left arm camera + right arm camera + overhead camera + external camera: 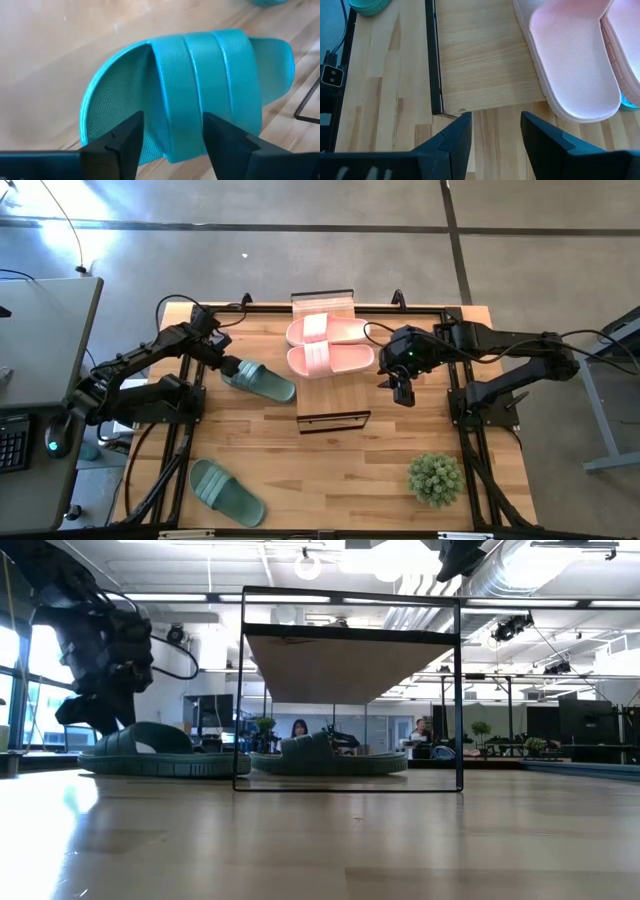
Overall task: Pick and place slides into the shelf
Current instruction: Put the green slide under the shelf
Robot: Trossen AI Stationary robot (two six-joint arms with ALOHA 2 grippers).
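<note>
Left tool [170,142], fingers apart, straddles the ribbed strap of sage-green rubber slide [258,379]; wood-topped black-framed shelf [330,395] lies just beside the slide's heel.

Pink slides [330,345] fill the shelf [325,385] top's far half; its near half lies bare.

1. A grey concrete floor [300,205] crossed by dark seams is seen around the light wooden plank bench [340,470].
2. A grey desk [40,340] stands beside it.
3. Long ceiling strip lights [180,597] and silver ducts [540,565] are shown overhead.
</note>
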